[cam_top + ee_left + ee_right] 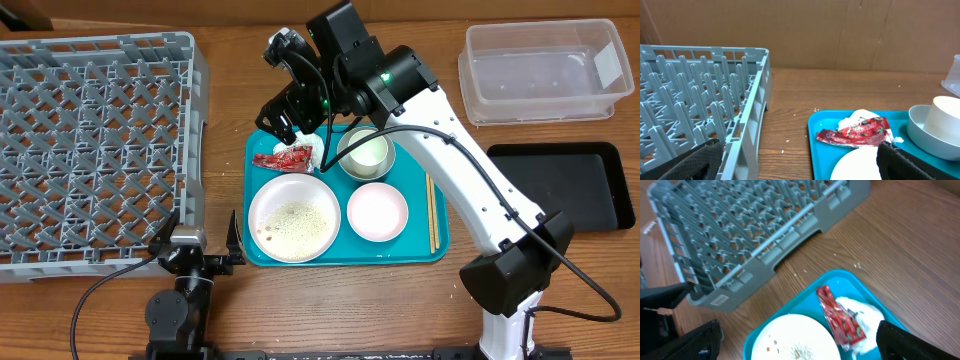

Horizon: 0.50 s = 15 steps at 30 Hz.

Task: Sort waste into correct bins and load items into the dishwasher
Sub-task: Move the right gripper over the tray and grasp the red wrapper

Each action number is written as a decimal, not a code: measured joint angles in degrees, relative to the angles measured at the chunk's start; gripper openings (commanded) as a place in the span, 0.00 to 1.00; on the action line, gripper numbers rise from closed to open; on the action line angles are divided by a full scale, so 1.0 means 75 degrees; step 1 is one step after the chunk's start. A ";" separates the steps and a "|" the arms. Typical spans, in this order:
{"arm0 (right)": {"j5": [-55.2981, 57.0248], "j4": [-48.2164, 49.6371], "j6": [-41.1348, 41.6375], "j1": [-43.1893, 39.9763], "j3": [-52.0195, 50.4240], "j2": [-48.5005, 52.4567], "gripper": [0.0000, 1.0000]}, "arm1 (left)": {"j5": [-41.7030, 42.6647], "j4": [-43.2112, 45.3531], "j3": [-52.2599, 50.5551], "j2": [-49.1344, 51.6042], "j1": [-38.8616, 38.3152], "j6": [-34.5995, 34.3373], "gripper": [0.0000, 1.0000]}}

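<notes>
On the teal tray [400, 248] lie a red wrapper [283, 158] on a white napkin [312, 150], a plate [294, 218] with rice crumbs [297, 222], a white bowl [377, 211], another bowl [350, 165] holding a cup [367, 152], and chopsticks [432, 213]. My right gripper [288, 124] hovers open above the wrapper [840, 317], its jaws spanning wrapper and plate [795, 340]. The left gripper [203, 232] stands open near the front, between the grey rack [90, 150] and the tray. Ahead of it are the wrapper [855, 131] and the plate [855, 167].
A clear tub [540, 70] stands at the back right, with a black tray [560, 187] in front of it. The rack's corner [752, 100] sits close to the left gripper's left finger. A few crumbs lie on the wood beside the tray.
</notes>
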 measured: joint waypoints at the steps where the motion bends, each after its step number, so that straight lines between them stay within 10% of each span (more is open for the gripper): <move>1: -0.0050 0.0038 0.0006 0.0000 0.0000 0.0000 1.00 | 0.0000 0.0000 0.0000 0.0000 0.0000 0.0000 1.00; 15: 0.0399 0.0431 0.0187 0.0003 -0.0731 0.1317 0.83 | 0.0000 0.0000 0.0000 0.0000 0.0000 0.0000 1.00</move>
